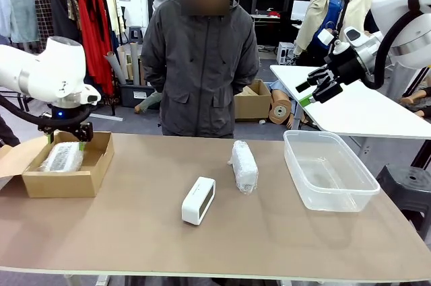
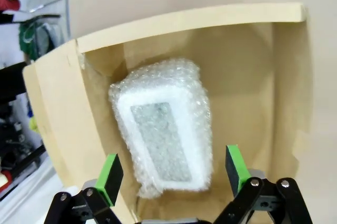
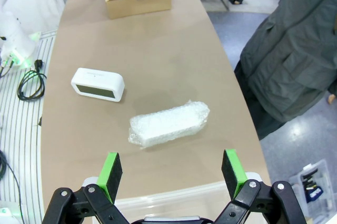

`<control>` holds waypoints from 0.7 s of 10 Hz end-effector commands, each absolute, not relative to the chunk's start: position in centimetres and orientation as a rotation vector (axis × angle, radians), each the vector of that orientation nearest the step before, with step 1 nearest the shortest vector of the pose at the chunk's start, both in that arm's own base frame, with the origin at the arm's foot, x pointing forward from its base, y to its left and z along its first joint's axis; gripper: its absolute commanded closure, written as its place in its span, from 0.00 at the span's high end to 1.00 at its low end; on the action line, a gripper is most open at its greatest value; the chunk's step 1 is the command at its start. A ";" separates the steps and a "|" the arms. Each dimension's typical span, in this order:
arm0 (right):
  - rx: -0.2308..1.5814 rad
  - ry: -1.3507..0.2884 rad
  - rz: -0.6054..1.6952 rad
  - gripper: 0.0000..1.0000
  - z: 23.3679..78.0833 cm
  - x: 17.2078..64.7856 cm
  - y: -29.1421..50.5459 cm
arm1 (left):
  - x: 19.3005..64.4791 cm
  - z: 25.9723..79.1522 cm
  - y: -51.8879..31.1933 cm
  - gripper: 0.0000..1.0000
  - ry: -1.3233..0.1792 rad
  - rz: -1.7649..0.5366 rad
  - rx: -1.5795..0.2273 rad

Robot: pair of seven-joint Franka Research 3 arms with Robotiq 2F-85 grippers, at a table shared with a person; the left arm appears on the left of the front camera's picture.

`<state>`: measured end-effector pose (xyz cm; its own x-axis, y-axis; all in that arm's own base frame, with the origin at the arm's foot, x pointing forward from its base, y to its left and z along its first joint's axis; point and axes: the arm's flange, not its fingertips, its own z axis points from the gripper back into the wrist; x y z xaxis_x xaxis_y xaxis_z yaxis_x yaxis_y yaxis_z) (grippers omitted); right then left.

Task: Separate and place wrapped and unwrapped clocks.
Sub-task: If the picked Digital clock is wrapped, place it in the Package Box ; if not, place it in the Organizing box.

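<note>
Front view: a brown cardboard box (image 1: 87, 177) sits at nine o'clock on the worktop (image 1: 135, 239), and one wrapped clock (image 1: 62, 157) lies inside it. In the left wrist view the left claw (image 2: 174, 168) hangs over that box with its jaws spread wide, gripping nothing. Its green pads (image 2: 109, 175) stand either side of the bubble-wrapped bundle, which lies on the box floor.

A bare white clock (image 1: 199, 200) stands on its long edge near the middle of the worktop, a little toward six o'clock. A second wrapped clock (image 1: 244, 165) lies just beside it, at its one o'clock, and the two are apart.

At three o'clock sits a clear tub (image 1: 304, 165). The right claw (image 1: 311, 94) is raised in the air at about two o'clock, beyond the tub's far rim. The right wrist view shows its jaws fully parted and holding nothing.

A person (image 1: 202, 64) in a grey jacket stands at twelve o'clock, behind the far edge.
</note>
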<state>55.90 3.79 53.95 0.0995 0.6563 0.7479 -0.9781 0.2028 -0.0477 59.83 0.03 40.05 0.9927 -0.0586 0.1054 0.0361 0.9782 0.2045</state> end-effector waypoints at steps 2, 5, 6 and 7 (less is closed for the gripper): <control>0.535 -0.744 1.300 1.00 54.1 55.9 3.8 | 57.9 42.8 0.7 1.00 -0.121 -0.103 0.065; 0.535 -0.744 1.300 1.00 54.1 55.9 3.8 | 57.0 45.0 1.0 1.00 -0.141 -0.130 0.020; 0.535 -0.744 1.300 1.00 54.1 55.9 3.8 | 56.7 45.7 1.1 1.00 -0.158 -0.133 0.011; 0.535 -0.744 1.300 1.00 54.1 55.9 3.8 | 56.6 45.9 1.0 1.00 -0.166 -0.130 0.013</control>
